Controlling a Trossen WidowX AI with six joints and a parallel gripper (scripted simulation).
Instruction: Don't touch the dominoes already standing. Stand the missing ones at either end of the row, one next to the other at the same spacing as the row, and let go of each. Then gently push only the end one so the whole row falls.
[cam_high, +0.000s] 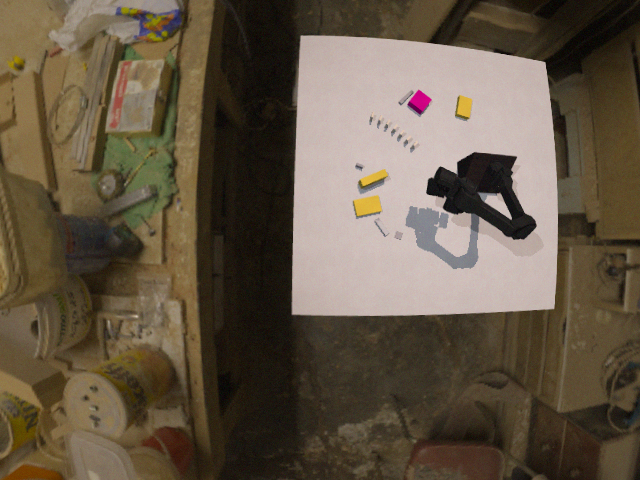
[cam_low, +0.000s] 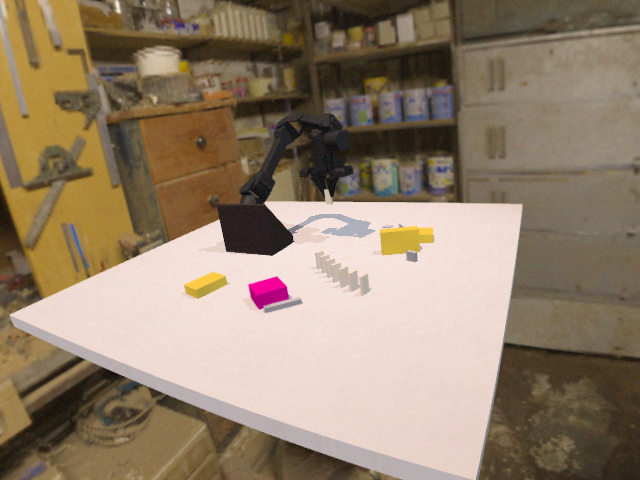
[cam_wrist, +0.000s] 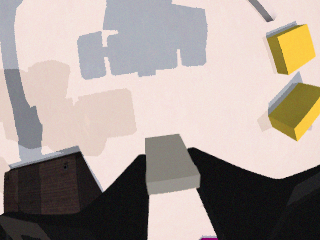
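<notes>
Domino lifted, none yet added to the row

The gripper (cam_low: 328, 192) is clamped on a pale domino (cam_wrist: 172, 162), held above the table (cam_low: 413, 335); the standing row (cam_high: 393, 131) lies toward its 10 o'clock in the top view, placing and final push remaining

The top view looked straight down from high above the white square tabletop (cam_high: 361, 268); the exterior view faced it low, from across; the wrist view peered down close. All shared the magenta block (cam_high: 419, 101).
</notes>
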